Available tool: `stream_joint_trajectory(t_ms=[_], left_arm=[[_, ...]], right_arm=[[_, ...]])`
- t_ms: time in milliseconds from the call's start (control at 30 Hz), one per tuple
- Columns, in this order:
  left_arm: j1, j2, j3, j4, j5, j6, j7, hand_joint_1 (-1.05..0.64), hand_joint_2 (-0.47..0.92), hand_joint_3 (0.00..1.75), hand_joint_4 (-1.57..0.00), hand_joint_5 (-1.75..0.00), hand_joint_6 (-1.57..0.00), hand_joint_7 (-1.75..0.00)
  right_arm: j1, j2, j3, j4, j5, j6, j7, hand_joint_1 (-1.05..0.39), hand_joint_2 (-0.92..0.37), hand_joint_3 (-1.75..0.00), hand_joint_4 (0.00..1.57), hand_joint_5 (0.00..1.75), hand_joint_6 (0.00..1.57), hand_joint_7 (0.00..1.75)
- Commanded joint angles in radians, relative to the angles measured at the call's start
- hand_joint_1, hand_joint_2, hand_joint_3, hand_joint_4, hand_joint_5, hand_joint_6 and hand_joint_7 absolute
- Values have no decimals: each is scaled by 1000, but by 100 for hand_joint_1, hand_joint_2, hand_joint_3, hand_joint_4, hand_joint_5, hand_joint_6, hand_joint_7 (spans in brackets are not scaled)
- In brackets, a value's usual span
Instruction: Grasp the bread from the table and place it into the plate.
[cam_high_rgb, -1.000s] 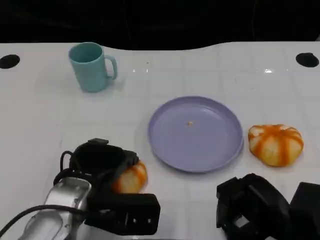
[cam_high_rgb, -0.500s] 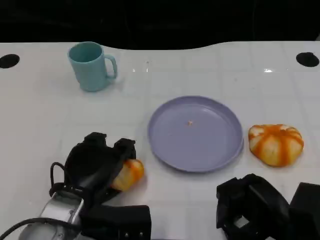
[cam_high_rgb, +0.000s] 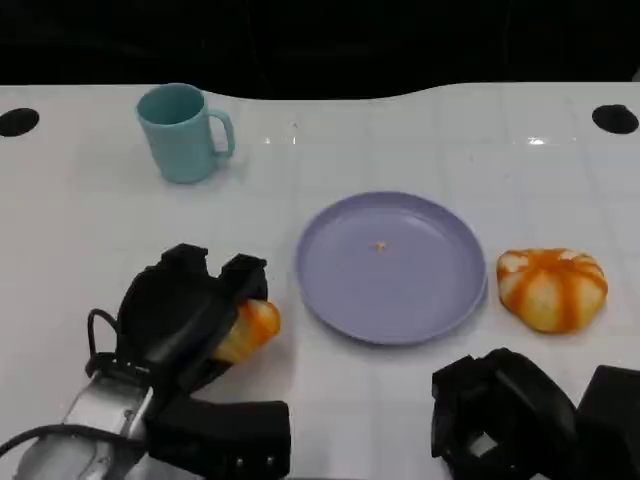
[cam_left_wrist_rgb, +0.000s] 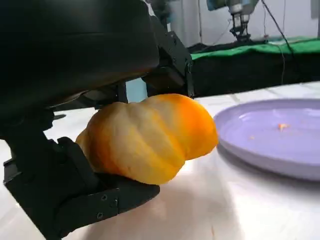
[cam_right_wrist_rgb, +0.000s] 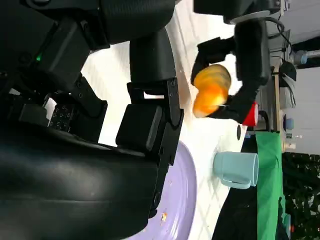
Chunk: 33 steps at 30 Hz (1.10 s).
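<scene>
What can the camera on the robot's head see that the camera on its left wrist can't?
Head view alone: a second orange-striped bread on the table right of the plate, and the right hand. Left wrist view alone: a close look from beside the bread, where it sits between the fingers, and a green cloth beyond the table. Both: the left hand gripping the bread, the teal mug, and the purple plate.

Our silver left forearm (cam_high_rgb: 95, 420) at lower left, black cable looped beside it, our black blocky left hand (cam_high_rgb: 185, 315), our matching right hand (cam_high_rgb: 500, 420) at lower right
</scene>
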Motion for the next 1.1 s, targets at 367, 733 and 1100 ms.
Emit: stream_joint_trajectory(t_ms=[367, 733, 1100], left_arm=[[-54, -2, 49, -76, -15, -46, 102, -26, 40, 124, -93, -175, -70, -175], [-102, -27, 55, -54, -41, -111, 146, -28, 29, 126, -93, -175, -69, -175], [-193, -103, 17, 26, -52, -150, 141, -27, 25, 137, -97, -175, -72, -175]], right_arm=[[-2, -8, -3, 1, 12, 12, 13, -105, -7, -126, 156, 125, 157, 96], [-1, 4, -7, 39, 12, -28, 23, -105, -11, -119, 157, 122, 157, 93], [17, 8, -4, 17, 22, -14, 25, -105, -11, -117, 157, 123, 157, 93]])
